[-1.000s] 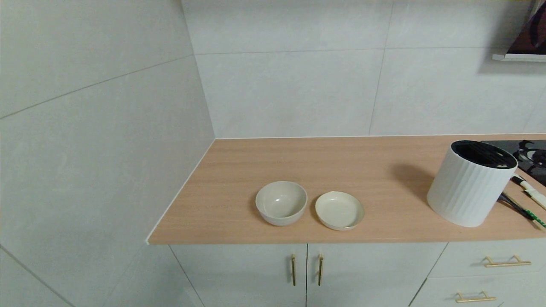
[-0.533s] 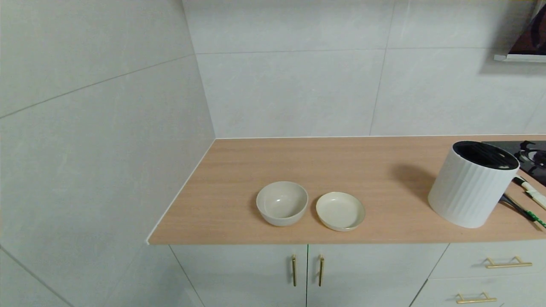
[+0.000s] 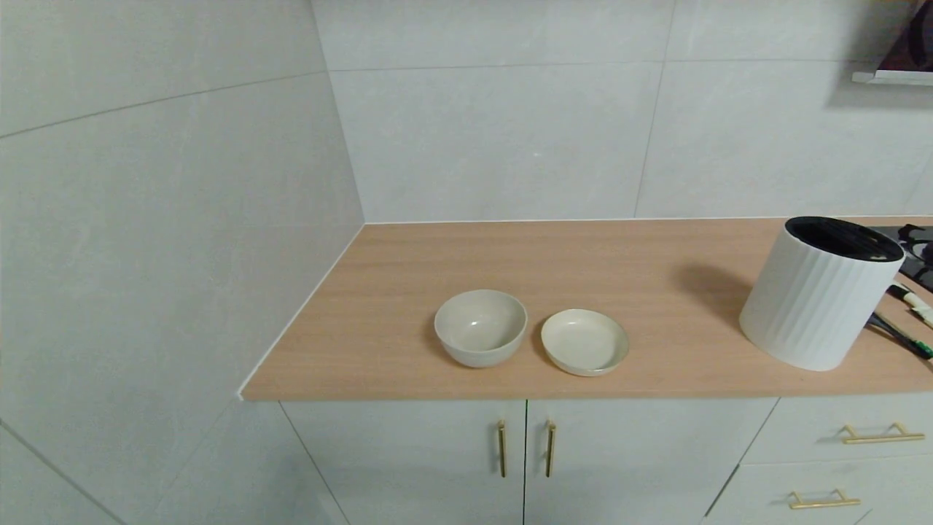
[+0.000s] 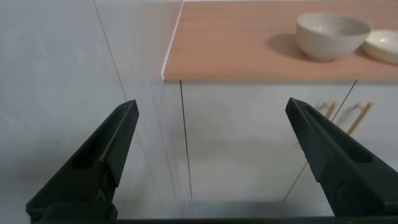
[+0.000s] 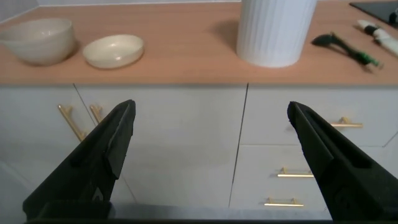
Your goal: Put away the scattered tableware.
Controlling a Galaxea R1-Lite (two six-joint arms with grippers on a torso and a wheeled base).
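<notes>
My left fingers (image 4: 102,165) and right fingers (image 5: 99,162) hang spread below the table's (image 3: 583,255) front edge. The bowl (image 3: 480,327) and dish (image 3: 584,341) sit side by side near that edge; I should rise clear before reaching a rim.

Left gripper (image 4: 210,107) — jaws spread wide, both dark fingers (image 4: 93,168) tapering to pointed tips, aimed forward and roughly level. Right gripper (image 5: 210,107) — same pose, fingers (image 5: 339,168) just as far apart, tips level with each other. Both wrists held low, neither gripper touching anything.
</notes>
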